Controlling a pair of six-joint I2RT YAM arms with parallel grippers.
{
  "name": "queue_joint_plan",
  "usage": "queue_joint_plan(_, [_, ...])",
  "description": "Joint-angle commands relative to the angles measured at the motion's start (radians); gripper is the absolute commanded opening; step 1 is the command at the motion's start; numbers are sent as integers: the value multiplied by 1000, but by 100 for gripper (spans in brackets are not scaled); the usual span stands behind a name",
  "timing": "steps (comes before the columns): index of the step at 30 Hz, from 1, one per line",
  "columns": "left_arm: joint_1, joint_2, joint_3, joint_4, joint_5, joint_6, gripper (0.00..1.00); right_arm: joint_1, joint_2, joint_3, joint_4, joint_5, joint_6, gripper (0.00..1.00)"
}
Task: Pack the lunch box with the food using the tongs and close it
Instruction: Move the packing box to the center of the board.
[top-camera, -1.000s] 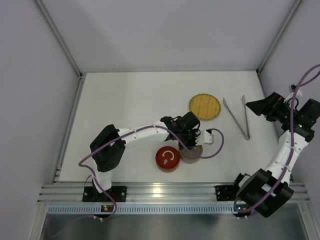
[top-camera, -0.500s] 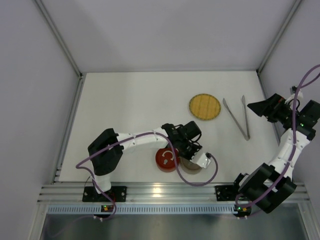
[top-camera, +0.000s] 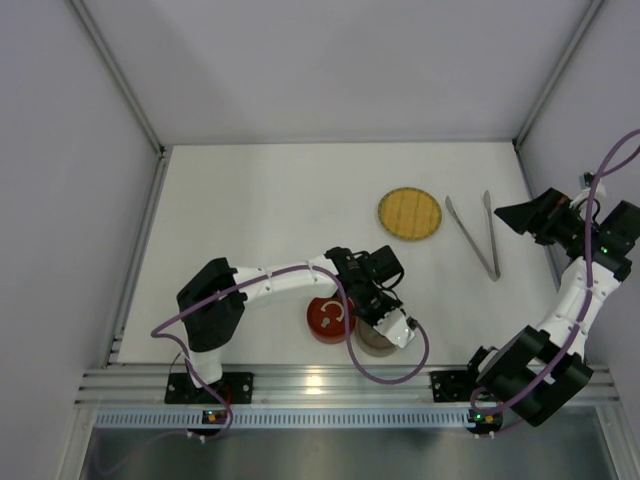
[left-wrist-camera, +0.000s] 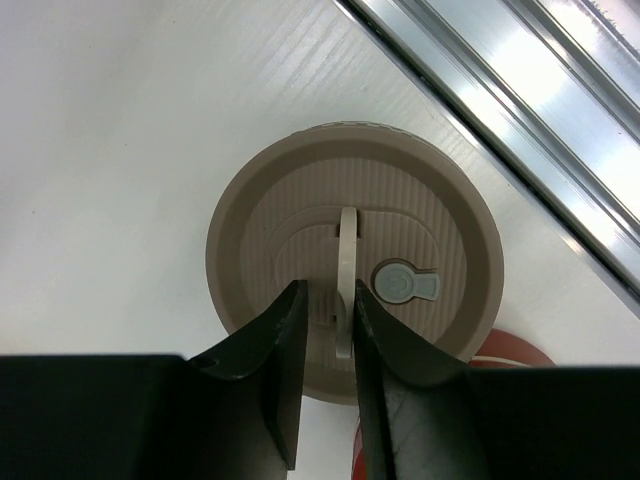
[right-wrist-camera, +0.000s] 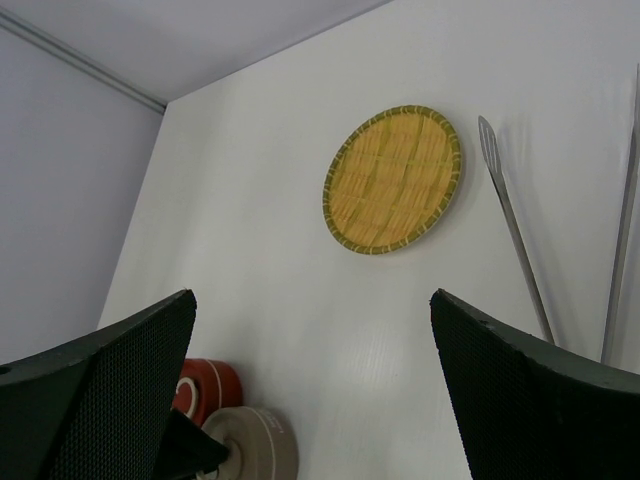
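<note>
The lunch box (right-wrist-camera: 255, 450) sits with its lid (left-wrist-camera: 450, 230) on at the near edge of the bench (top-camera: 260, 220), a red tub (top-camera: 322, 320) just beside it on the left. I judge the opening step is in hand. My left jaws stand slightly parted astride the lid's thin upright tab (left-wrist-camera: 347, 250), not pinching it. Next I must nip that tab squarely and lift straight. My right jaws hang spread wide and empty at far right, near the tongs (top-camera: 475, 235), which lie right of the woven plate (top-camera: 409, 213). I see no food.
</note>
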Motion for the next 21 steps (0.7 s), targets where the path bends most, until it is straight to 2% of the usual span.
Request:
queue_joint_plan(1, [-5, -13, 0, -73, 15, -41, 32, -18, -8, 5, 8, -37, -14, 99])
queue_joint_plan(6, [-5, -31, 39, -9, 38, -118, 38, -17, -12, 8, 8, -39, -11, 100])
queue_joint_plan(14, [11, -33, 65, 80, 58, -285, 38, -17, -18, 6, 13, -42, -7, 99])
queue_joint_plan(21, [50, -7, 74, 119, 62, -319, 39, -17, -18, 0, 16, -45, -10, 99])
